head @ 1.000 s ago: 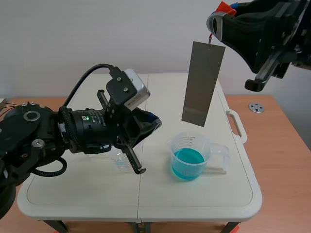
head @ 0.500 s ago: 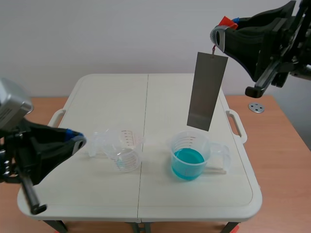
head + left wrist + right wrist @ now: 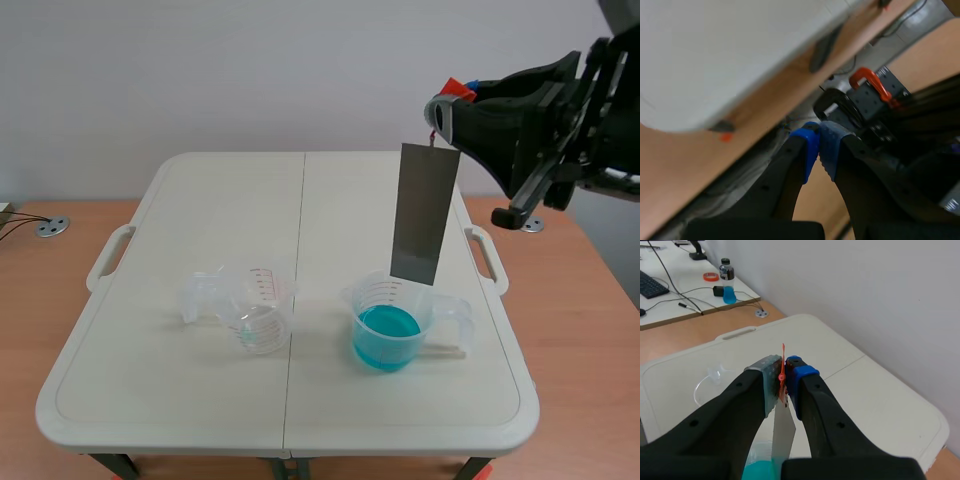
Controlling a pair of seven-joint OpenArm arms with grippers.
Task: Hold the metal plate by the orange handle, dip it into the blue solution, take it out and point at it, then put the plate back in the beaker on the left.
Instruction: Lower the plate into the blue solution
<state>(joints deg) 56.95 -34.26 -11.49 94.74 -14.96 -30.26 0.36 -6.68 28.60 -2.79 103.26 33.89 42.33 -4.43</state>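
— What has your right gripper (image 3: 785,374) got?
— Its fingers are clamped on the orange handle (image 3: 782,359). The metal plate (image 3: 421,214) hangs upright from it, lower edge over the beaker of blue solution (image 3: 389,322) on the right half of the table (image 3: 180,400).
— And your left gripper (image 3: 818,148)?
— Pads pressed together on nothing, off past the table's edge. The empty beaker (image 3: 258,311) stands left of the blue one.

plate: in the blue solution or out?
Out. The metal plate hangs by its orange handle from the right gripper, its lower edge showing whole near the beaker rim, above the blue solution.
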